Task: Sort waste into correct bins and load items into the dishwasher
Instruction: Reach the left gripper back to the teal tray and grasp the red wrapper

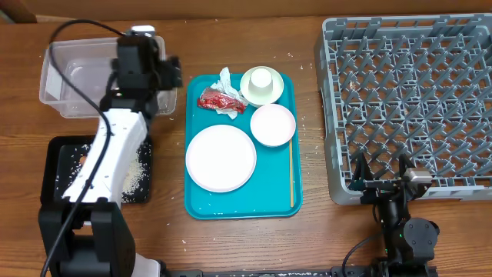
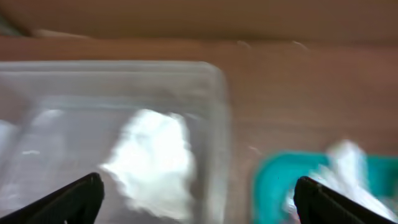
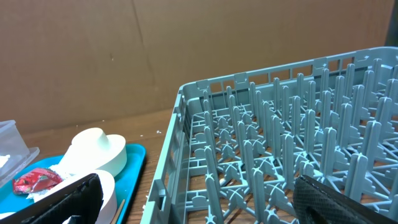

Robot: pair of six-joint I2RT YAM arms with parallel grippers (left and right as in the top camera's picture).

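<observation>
My left gripper (image 1: 157, 77) hangs open over the right end of the clear tub (image 1: 73, 77). The left wrist view is blurred: a crumpled white napkin (image 2: 152, 158) lies in the tub (image 2: 74, 93), free between the wide-apart fingers (image 2: 74, 199). On the teal tray (image 1: 280, 196) lie another napkin (image 1: 226, 77), a red wrapper (image 1: 219, 100), a large plate (image 1: 221, 158), a small bowl (image 1: 273, 125) and a cup upside down in a bowl (image 1: 261, 83). My right gripper (image 1: 382, 173) is open and holds nothing at the near left corner of the grey dish rack (image 1: 415, 100).
A black tray (image 1: 58, 165) with scattered rice grains (image 1: 138, 173) sits below the tub, partly under the left arm. A thin wooden stick (image 1: 290, 173) lies along the teal tray's right side. The right wrist view shows rack pegs (image 3: 280, 143) ahead, with the cup (image 3: 96, 149) and wrapper (image 3: 34, 180) to the left.
</observation>
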